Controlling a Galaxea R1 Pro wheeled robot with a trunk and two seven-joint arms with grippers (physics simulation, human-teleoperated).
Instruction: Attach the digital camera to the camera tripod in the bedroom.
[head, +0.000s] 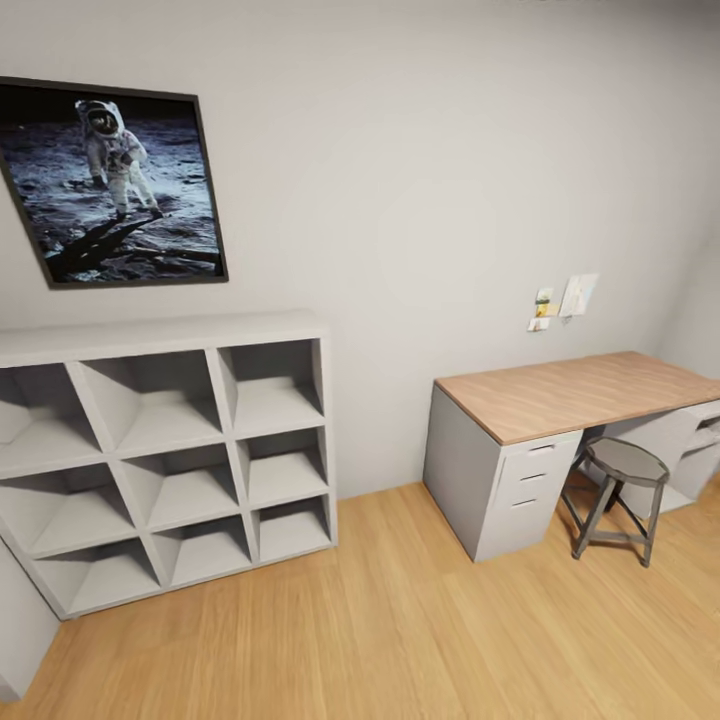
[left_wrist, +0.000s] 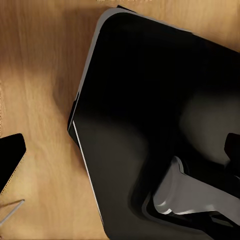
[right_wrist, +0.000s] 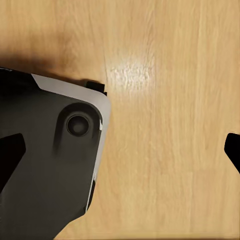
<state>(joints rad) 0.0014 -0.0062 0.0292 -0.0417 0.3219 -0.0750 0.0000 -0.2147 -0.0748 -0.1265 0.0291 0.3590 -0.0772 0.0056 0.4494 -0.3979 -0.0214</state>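
Light wood floor (head: 420, 640) nearest, running up to pale grey wall (head: 420, 180). White cube shelf (head: 160, 450) at left against wall, compartments bare; framed astronaut picture (head: 115, 185) hung above it. At right, wooden-top desk (head: 575, 390) with grey drawer unit (head: 520, 490), round stool (head: 620, 495) tucked at near edge, presumably parked at the knee gap. Small paper notes (head: 565, 298) pinned on wall above desk.

Left wrist view: looks straight down on floor (left_wrist: 40, 100) and dark robot base (left_wrist: 160, 100); black fingertip (left_wrist: 11, 157) at one edge, second finger not identified, so open or closed cannot be told. Right wrist view: floor (right_wrist: 165, 100), grey-edged corner of base (right_wrist: 55, 160), black tips (right_wrist: 11, 155) at opposite edges with wide bare floor between, so jaws spread, nothing held. Both arms apparently hung down beside base, a likely travel posture.

Digital camera and camera tripod not located from this heading. Judged: search stage inside bedroom, attachment not begun; further turn of base or head probably needed to find both.
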